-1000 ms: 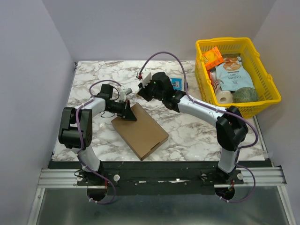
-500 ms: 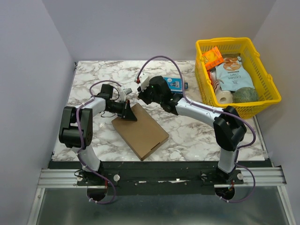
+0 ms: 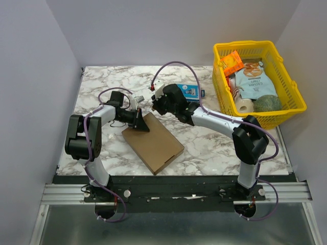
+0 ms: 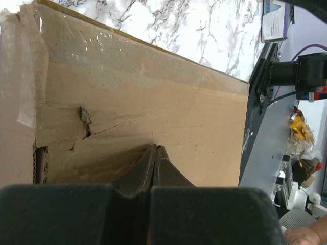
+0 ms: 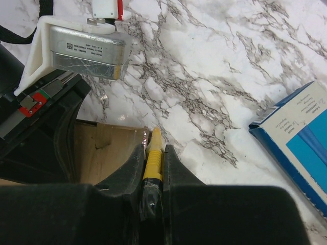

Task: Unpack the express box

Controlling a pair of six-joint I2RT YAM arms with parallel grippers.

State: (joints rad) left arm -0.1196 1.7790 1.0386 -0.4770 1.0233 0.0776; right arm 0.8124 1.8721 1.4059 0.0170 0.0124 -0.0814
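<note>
The express box lies flat on the counter, a bit left of the middle. It is brown and its lid is down. Its long side runs from the far left toward the near right. Clear tape wraps one end of it.

Both of my arms meet at the far end of the box, so the rest of the box runs from there back toward me.

My left pincer is pressed together with nothing between its fingers. Its tips rest on top of the lid near the far end. I think it is there to hold the box down.

My right pincer is clamped on a thin yellow tool. The tip of the tool pokes out just beside the far corner of the box, where the shiny tape is. I cannot tell if the tip touches the tape.

I think the tape needs cutting next, so the tool must slide along that taped edge. The right arm is the one to do it.

A blue box sits behind my right arm. A yellow basket full of things sits well apart, at the far right.
</note>
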